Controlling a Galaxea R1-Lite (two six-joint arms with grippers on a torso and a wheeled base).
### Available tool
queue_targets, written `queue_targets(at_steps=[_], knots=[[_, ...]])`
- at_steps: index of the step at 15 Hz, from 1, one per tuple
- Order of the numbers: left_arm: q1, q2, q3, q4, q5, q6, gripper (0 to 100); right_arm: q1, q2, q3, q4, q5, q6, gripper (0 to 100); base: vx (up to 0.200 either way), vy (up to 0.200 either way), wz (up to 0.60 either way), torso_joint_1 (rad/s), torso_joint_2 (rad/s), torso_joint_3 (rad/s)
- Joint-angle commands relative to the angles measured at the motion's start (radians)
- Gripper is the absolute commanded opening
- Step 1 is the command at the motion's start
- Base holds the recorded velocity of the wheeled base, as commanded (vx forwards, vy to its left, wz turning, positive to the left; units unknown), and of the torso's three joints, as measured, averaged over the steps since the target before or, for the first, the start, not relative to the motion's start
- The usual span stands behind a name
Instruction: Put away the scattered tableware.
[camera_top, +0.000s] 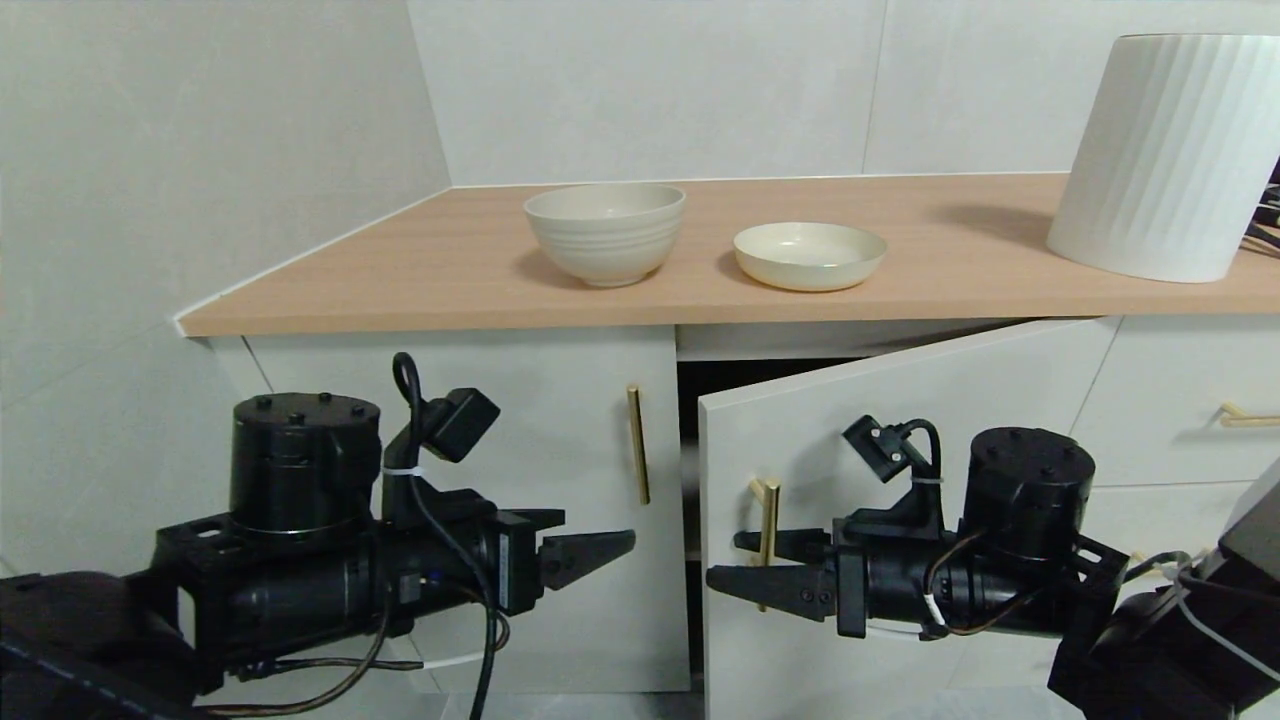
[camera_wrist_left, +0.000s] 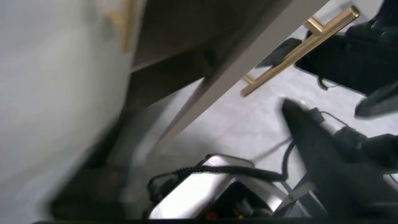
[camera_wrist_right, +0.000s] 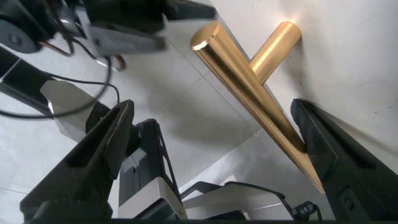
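On the counter, above both hands: a cream bowl (camera_top: 605, 232) and a shallow dish (camera_top: 810, 255) stand upright, near each other but apart.
Right hand (camera_top: 725, 560): spread, with one finger on each side of the brass handle (camera_wrist_right: 239, 83) on the half-open door (camera_top: 1000, 380), and not pinching it.
Left hand (camera_top: 590, 540): level with the right hand and facing it, in front of the shut door (camera_top: 560, 400). It is spread.
Bowl, handling: it looks like glazed ceramic, so probably stiff, fairly heavy, slippery and quick to chip if knocked. The rim seems the best hold, one finger inside the wall and one outside.
Dish, handling: probably lighter, but its wall is low and gives little to hold. A pinch on the rim at the side nearest the hand could let it tip.
Cupboard: a dark gap shows between the hands, behind the half-open door. It is the likely home for both pieces once the door swings wider.
Beyond the right hand: a tall ribbed white tub (camera_top: 1170, 155) on the counter, well apart from the dish.
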Motion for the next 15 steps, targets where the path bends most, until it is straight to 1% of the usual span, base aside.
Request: queue_targets(at_steps=[1, 2, 3, 4, 5, 7, 10, 11, 13, 15], knots=[[-0.028, 0.085, -0.001, -0.047, 0.004, -0.009, 0, 0.002, 0.007, -0.001, 0.002, 0.004, 0.001, 100, 0.0, 0.0, 0.0, 0.0, 0.0, 0.0], [-0.028, 0.091, -0.001, -0.063, 0.005, -0.009, 0, 0.002, 0.007, 0.0, 0.002, 0.004, 0.001, 100, 0.0, 0.0, 0.0, 0.0, 0.0, 0.0], [-0.028, 0.108, -0.01, -0.113, 0.005, -0.007, 0, 0.002, 0.007, 0.0, 0.002, 0.004, -0.001, 100, 0.0, 0.0, 0.0, 0.0, 0.0, 0.0], [-0.031, 0.126, -0.049, -0.144, 0.004, -0.006, 0, 0.002, 0.007, -0.001, 0.002, 0.004, -0.001, 100, 0.0, 0.0, 0.0, 0.0, 0.0, 0.0], [-0.035, 0.152, -0.095, -0.152, 0.005, -0.006, 0, 0.002, 0.01, -0.001, 0.002, 0.004, -0.001, 100, 0.0, 0.0, 0.0, 0.0, 0.0, 0.0], [-0.035, 0.211, -0.138, -0.156, -0.002, -0.004, 0, 0.002, 0.014, -0.001, 0.002, 0.004, -0.001, 100, 0.0, 0.0, 0.0, 0.0, 0.0, 0.0], [-0.04, 0.278, -0.134, -0.187, -0.004, -0.004, 0, 0.002, 0.019, -0.001, 0.002, 0.003, -0.002, 100, 0.0, 0.0, 0.0, 0.0, 0.0, 0.0], [-0.06, 0.317, -0.138, -0.242, -0.004, -0.006, 0, 0.002, 0.022, -0.003, 0.002, 0.003, -0.002, 100, 0.0, 0.0, 0.0, 0.0, 0.0, 0.0], [-0.078, 0.369, -0.141, -0.339, 0.004, -0.006, 0, 0.0, 0.025, -0.003, 0.0, 0.003, -0.002, 100, 0.0, 0.0, 0.0, 0.0, 0.0, 0.0], [-0.081, 0.407, -0.151, -0.391, 0.004, -0.006, 0, 0.002, 0.03, -0.003, -0.013, 0.003, -0.002, 100, 0.0, 0.0, 0.0, 0.0, 0.0, 0.0]])
